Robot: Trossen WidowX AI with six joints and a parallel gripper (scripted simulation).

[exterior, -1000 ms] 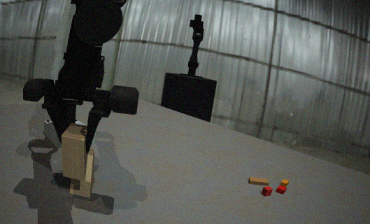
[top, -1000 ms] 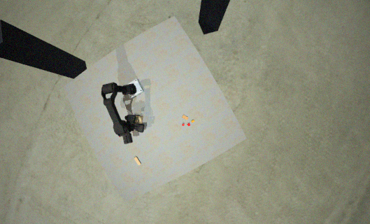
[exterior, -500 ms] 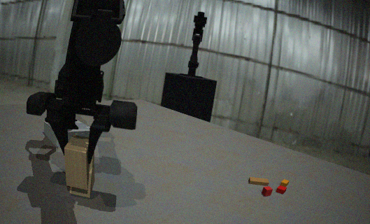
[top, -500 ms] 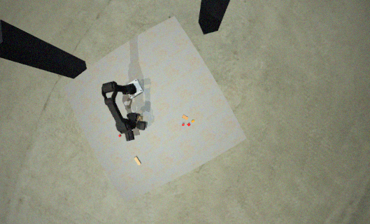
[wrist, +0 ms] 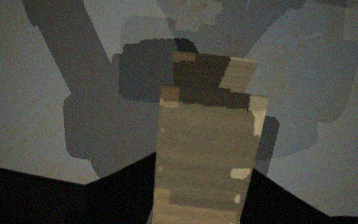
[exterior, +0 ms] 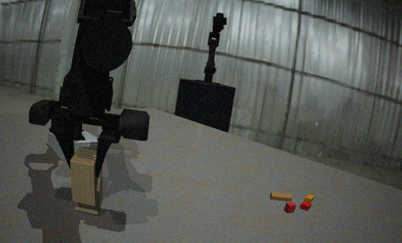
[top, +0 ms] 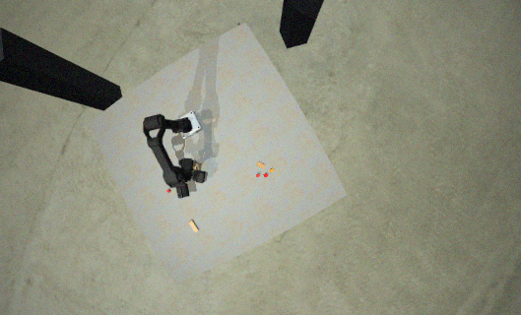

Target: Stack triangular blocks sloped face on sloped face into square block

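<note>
My gripper point(top: 196, 170) point(exterior: 84, 171) point(wrist: 199, 163) is shut on a tan triangular block point(exterior: 83, 182) point(wrist: 207, 140), its fingers on two opposite sides. The held block stands steeply, low over the table. The other triangular block point(exterior: 87, 210) point(wrist: 240, 75) is mostly hidden by it; in the exterior view a strip shows below and a sliver at the right, and in the wrist view its end shows beyond the held block's end. The two ends are not level in the wrist view. Whether the sloped faces touch, I cannot tell.
A tan bar point(top: 193, 225) lies near one table edge, and a small red block point(top: 168, 190) lies beside the arm. Away to the right lie another tan bar point(top: 260, 164) point(exterior: 281, 197), an orange block point(top: 272, 170) point(exterior: 309, 198) and two red blocks point(exterior: 289, 207) point(exterior: 305, 206).
</note>
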